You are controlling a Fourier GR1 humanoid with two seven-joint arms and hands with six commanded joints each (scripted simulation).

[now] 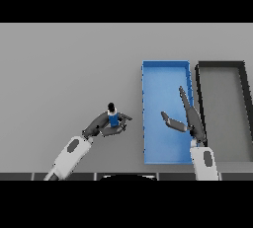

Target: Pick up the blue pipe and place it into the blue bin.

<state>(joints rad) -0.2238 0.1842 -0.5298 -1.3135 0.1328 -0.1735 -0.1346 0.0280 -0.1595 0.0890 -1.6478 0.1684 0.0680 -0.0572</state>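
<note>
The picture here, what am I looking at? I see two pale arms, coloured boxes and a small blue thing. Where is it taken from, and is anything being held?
You are looking down from the robot's own head at a grey table. The two white and grey arms are the robot's, each ending in a dark hand. Its left hand has its fingers and thumb curled round a small blue pipe with a dark top, which stands upright in the grip. Its right hand is open, fingers straight, stretched over the right side of the blue bin and holding nothing. That bin is an open tray and has nothing in it yet. Right beside it lies a dark bin with a grey floor. The pipe is meant to go into the blue one.
</note>
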